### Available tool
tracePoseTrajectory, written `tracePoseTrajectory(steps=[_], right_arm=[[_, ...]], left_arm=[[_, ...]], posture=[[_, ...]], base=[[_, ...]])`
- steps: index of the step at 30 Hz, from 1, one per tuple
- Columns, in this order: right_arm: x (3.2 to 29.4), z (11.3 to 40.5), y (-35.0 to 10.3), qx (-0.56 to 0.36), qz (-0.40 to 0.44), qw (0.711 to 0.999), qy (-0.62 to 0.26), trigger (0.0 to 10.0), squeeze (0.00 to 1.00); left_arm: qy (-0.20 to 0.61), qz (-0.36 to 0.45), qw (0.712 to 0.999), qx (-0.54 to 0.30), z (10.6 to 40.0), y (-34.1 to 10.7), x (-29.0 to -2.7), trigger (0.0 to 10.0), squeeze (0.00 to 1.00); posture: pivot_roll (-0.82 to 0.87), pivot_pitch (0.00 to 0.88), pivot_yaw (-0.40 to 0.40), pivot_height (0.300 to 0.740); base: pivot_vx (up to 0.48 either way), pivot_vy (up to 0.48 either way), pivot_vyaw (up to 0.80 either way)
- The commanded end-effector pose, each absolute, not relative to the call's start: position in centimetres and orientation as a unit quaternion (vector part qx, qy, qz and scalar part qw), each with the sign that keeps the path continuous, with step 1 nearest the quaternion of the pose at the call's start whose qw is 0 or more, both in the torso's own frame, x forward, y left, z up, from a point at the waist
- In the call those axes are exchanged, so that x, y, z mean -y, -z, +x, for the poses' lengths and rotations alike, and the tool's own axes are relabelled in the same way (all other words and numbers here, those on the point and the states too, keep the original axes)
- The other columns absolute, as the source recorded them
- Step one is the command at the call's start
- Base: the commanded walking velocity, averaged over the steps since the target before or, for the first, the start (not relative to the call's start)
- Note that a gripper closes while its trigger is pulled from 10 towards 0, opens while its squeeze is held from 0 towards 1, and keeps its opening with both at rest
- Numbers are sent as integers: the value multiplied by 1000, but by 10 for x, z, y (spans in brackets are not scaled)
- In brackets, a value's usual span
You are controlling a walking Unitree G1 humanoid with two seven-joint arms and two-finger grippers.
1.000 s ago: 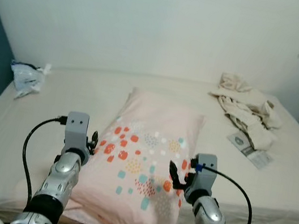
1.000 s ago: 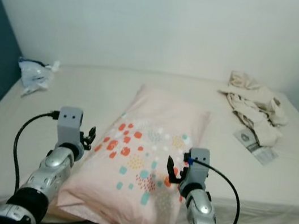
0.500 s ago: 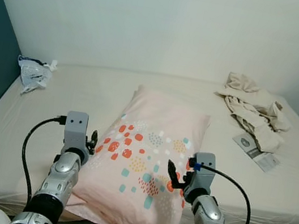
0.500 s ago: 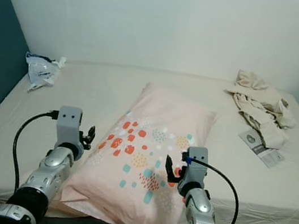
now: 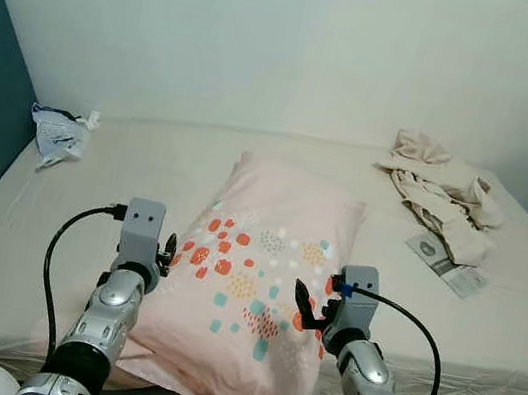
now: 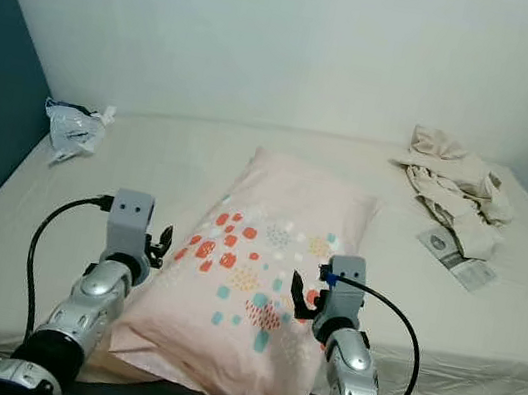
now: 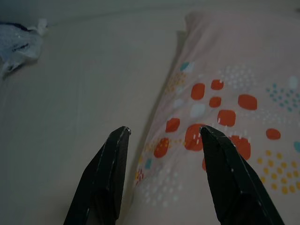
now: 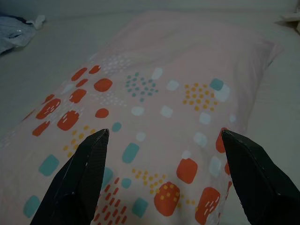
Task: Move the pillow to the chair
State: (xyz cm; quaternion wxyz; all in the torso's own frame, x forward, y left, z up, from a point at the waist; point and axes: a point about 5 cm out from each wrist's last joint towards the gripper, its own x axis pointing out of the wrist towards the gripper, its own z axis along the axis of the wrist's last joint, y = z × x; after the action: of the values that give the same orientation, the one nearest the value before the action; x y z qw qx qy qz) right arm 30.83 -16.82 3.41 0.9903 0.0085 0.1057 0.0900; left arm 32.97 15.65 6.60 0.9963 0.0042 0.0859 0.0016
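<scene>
Bed (image 5: pixel 95 179): beige sheet, bearing all items. Pillow (image 5: pixel 259 288): pink, spotted, lengthwise mid-bed, near end overhanging the bed's front edge. Crumpled clothes (image 5: pixel 437 191): far right of the pillow. Plastic bag (image 5: pixel 56 134): far left. Left gripper (image 7: pixel 161 138): fingers spread astride the pillow's left edge. Right gripper (image 8: pixel 164 140): fingers spread wide above the pillow's near right part

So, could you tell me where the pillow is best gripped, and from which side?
Probably by its two long edges near the near end: left gripper from the left, right gripper from the right. The pillow lies lengthwise, overhanging the bed, and both open grippers already flank it.
</scene>
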Motion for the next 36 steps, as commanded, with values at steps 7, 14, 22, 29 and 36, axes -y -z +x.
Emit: tracePoseTrajectory(steps=[7, 14, 22, 29, 36], right_arm=[[166, 310, -36, -101, 9, 991, -91, 10000, 0], [167, 309, -36, -102, 9, 990, -94, 10000, 0], [168, 308, -36, -101, 8, 990, -96, 10000, 0], [167, 309, -38, -95, 12, 990, -100, 10000, 0], [168, 309, -40, -88, 12, 991, -99, 10000, 0]], left_arm=[[-21, -26, 990, -135, 326, -54, -165, 10000, 0], [0, -20, 988, -151, 323, -48, -161, 10000, 0], [14, -24, 987, -155, 323, -49, -159, 10000, 0], [49, -102, 977, -182, 319, -46, -152, 10000, 0], [31, -273, 941, -196, 311, -44, -170, 10000, 0]], posture=[[-71, 53, 16, 666], [-72, 54, 16, 636], [-72, 52, 15, 596], [-72, 56, 16, 561], [-72, 69, 16, 531]], base=[[0, 0, 0], [0, 0, 0], [0, 0, 0], [0, 0, 0], [0, 0, 0]])
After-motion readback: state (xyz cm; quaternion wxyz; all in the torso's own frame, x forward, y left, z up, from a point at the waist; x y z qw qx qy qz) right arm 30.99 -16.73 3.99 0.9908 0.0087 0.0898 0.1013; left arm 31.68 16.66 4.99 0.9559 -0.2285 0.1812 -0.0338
